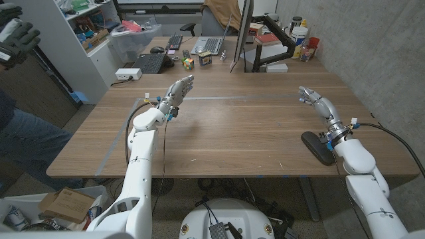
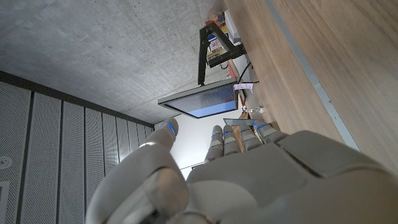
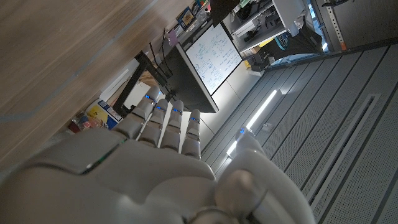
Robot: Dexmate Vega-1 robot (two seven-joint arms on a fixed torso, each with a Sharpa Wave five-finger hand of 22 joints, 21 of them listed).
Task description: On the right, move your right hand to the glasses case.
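Observation:
A dark oblong glasses case [image 1: 317,147] lies on the wooden table [image 1: 239,126] near its front right edge, partly under my right wrist. My right hand [image 1: 314,99] is raised above the table beyond the case, fingers partly curled, holding nothing. My left hand [image 1: 178,90] is up over the left half of the table, fingers extended and also empty. In the right wrist view my right hand [image 3: 155,168] has its fingers partly bent; in the left wrist view my left hand [image 2: 242,174] points its fingers straight out.
At the table's far edge stand a monitor [image 1: 240,33], a laptop [image 1: 208,45], a keyboard [image 1: 150,63], a puzzle cube [image 1: 188,63] and a black monitor arm [image 1: 279,40]. A person's gloved hand [image 1: 16,40] shows at the far left. A concrete wall borders the right side.

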